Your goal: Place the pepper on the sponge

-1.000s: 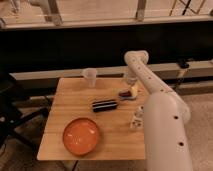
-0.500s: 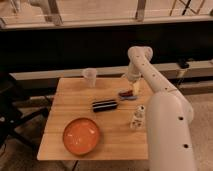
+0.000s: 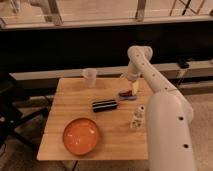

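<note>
"Where is the gripper (image 3: 133, 85) hanging?"

"Over the far right part of the table (image 3: 59, 117), close above the pepper (image 3: 124, 93) and the sponge (image 3: 129, 98)."

"What is getting in the way there?"

"The black block (image 3: 104, 105) is sitting just left of the sponge. A little white bottle (image 3: 137, 118) is standing nearer us. The big white arm (image 3: 167, 120) is blocking the right side."

"Where is room showing?"

"On the left, between the cup (image 3: 89, 77) and the orange bowl (image 3: 81, 136)."

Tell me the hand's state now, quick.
Hand: state cannot be told; it hangs just above the pepper and sponge.
</note>
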Robot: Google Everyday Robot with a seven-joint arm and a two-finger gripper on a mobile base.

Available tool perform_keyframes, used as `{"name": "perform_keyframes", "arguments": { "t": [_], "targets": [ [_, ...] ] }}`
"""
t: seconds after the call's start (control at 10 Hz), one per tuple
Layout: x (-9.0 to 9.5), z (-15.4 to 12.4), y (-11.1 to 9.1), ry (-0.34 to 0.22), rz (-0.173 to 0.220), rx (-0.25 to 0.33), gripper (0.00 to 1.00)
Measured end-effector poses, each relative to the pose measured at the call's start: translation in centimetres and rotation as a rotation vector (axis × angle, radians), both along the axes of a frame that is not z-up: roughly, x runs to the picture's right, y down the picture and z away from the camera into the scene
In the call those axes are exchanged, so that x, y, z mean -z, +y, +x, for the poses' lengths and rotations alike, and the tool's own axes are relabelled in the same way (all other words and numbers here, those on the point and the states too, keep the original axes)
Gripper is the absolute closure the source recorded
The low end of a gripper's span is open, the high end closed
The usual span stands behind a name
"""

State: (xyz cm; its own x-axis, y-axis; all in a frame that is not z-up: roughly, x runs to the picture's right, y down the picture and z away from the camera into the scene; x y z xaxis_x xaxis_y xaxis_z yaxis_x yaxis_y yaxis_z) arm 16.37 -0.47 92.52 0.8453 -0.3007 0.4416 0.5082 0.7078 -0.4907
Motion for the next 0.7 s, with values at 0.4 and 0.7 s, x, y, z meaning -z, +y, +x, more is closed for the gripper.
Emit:
{"name": "perform_keyframes", "arguments": {
  "t": [0.4,0.7],
  "targets": [
    [1.4,0.3,-0.6,-0.054,0.055,-0.014,0.2],
    [2.2,-0.8,-0.6,-0.108,0.068,-0.003,0.2]
  ]
}}
